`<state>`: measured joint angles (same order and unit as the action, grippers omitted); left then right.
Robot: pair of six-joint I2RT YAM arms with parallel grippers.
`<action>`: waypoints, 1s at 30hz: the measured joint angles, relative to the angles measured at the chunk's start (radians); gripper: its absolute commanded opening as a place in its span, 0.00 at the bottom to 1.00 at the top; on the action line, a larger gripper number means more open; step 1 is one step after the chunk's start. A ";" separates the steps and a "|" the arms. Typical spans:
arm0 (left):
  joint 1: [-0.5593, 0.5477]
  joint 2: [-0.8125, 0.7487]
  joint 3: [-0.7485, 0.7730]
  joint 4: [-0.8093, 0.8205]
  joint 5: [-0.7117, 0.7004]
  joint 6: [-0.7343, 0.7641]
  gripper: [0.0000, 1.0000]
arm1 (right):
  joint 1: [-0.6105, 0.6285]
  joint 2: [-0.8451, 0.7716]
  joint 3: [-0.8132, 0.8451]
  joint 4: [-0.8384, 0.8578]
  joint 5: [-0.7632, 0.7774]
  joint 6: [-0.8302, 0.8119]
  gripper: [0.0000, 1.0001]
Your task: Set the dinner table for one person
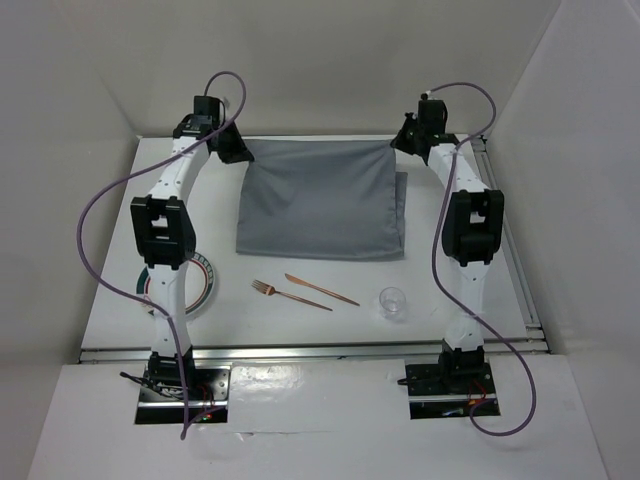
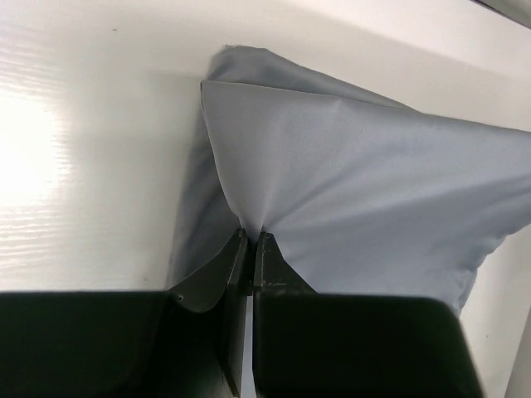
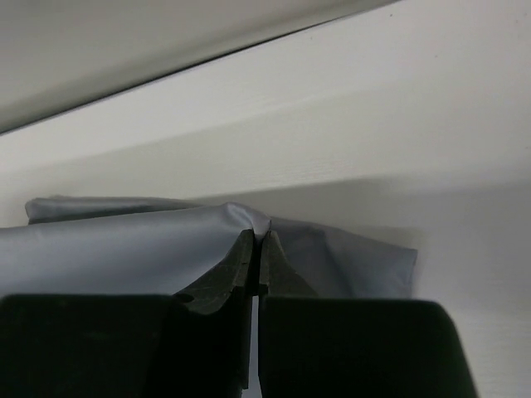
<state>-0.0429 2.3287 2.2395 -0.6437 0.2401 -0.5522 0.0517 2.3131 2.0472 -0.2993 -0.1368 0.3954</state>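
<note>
The left pincer (image 2: 251,236) is clamped on the far-left corner of the grey cloth (image 1: 320,200), and the right pincer (image 3: 259,236) on its far-right corner, each biting only a thin fold. The cloth lies on the far middle of the white counter (image 1: 330,325), which spreads out from the arm bases. Uneven pulling could slip a corner free, and dragging it nearward could sweep the fork (image 1: 265,288) or topple the glass (image 1: 394,301).

Matt grey cloth (image 1: 320,200) lies on the glossy white dinner table (image 1: 300,328).
</note>
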 measured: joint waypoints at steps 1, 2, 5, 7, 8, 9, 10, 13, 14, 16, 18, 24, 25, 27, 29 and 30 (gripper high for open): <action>-0.001 0.000 0.006 0.002 0.006 0.000 0.00 | 0.000 -0.015 -0.011 0.008 0.008 0.001 0.00; -0.006 0.003 0.013 0.000 0.016 -0.001 0.00 | 0.000 -0.029 -0.024 0.014 0.018 0.003 0.00; -0.014 0.026 0.051 0.012 0.038 -0.005 0.00 | 0.000 -0.064 -0.087 0.042 0.046 0.009 0.00; -0.021 0.041 0.063 0.031 0.055 -0.008 0.00 | -0.001 -0.070 -0.117 0.048 0.057 0.012 0.00; -0.025 0.051 0.066 0.043 0.064 -0.013 0.00 | -0.002 -0.071 -0.132 0.051 0.065 0.013 0.00; -0.027 0.061 0.070 0.049 0.073 -0.023 0.00 | -0.002 -0.071 -0.145 0.052 0.076 0.014 0.00; -0.029 0.075 0.074 0.053 0.081 -0.028 0.00 | -0.003 -0.071 -0.160 0.053 0.085 0.015 0.00; -0.039 0.109 0.078 0.066 0.101 -0.036 0.00 | -0.008 -0.086 -0.215 0.060 0.103 0.016 0.00; -0.041 0.121 0.078 0.071 0.107 -0.041 0.00 | -0.010 -0.093 -0.229 0.059 0.106 0.017 0.00; -0.044 0.138 0.080 0.075 0.119 -0.055 0.00 | -0.017 -0.103 -0.240 0.059 0.113 0.023 0.00; -0.045 0.153 0.089 0.077 0.127 -0.059 0.00 | -0.024 -0.116 -0.241 0.060 0.121 0.026 0.00; -0.045 0.159 0.100 0.098 0.145 -0.080 0.00 | -0.038 -0.193 -0.267 0.074 0.150 0.030 0.00; -0.045 0.159 0.103 0.102 0.148 -0.082 0.00 | -0.039 -0.203 -0.270 0.075 0.154 0.030 0.00; -0.045 0.159 0.104 0.111 0.151 -0.083 0.00 | -0.039 -0.218 -0.272 0.077 0.160 0.030 0.00; -0.045 0.159 0.104 0.119 0.151 -0.084 0.00 | -0.040 -0.231 -0.273 0.079 0.163 0.030 0.00; -0.045 0.159 0.104 0.122 0.150 -0.084 0.00 | -0.040 -0.237 -0.273 0.079 0.164 0.031 0.00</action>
<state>-0.0875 2.4874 2.3432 -0.5220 0.3904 -0.6361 0.0120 2.0758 1.7741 -0.2207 0.0269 0.4259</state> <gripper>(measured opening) 0.144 0.034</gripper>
